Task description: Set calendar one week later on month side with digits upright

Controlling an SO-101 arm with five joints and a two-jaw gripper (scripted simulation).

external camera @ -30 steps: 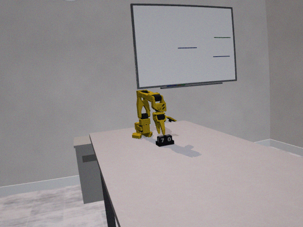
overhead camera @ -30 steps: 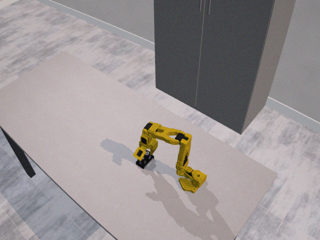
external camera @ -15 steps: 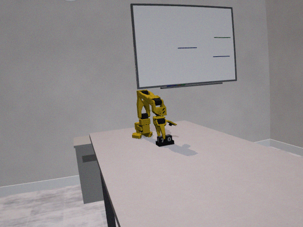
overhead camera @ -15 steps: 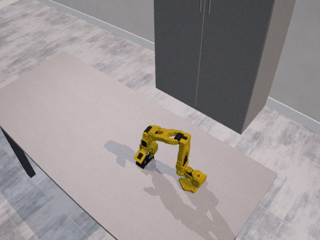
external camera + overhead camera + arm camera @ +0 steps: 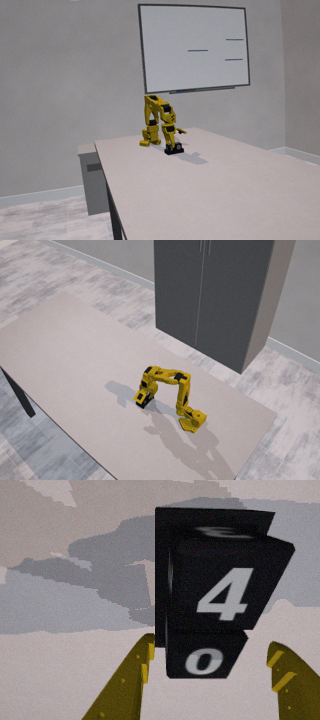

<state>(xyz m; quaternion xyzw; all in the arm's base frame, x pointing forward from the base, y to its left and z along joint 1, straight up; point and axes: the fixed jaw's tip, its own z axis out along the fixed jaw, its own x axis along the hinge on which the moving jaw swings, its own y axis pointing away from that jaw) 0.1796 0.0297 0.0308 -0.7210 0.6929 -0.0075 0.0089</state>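
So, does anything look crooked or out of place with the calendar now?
Nothing stands out. The tray lies flat on the table, and both cubes stand in it side by side, showing 7 and 0 upright. The open hand hangs over them, holding nothing.

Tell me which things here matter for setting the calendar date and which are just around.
For the job: gripper, open around the cubes; number cubes; black tray; table.
Just around: whiteboard; grey cupboard.
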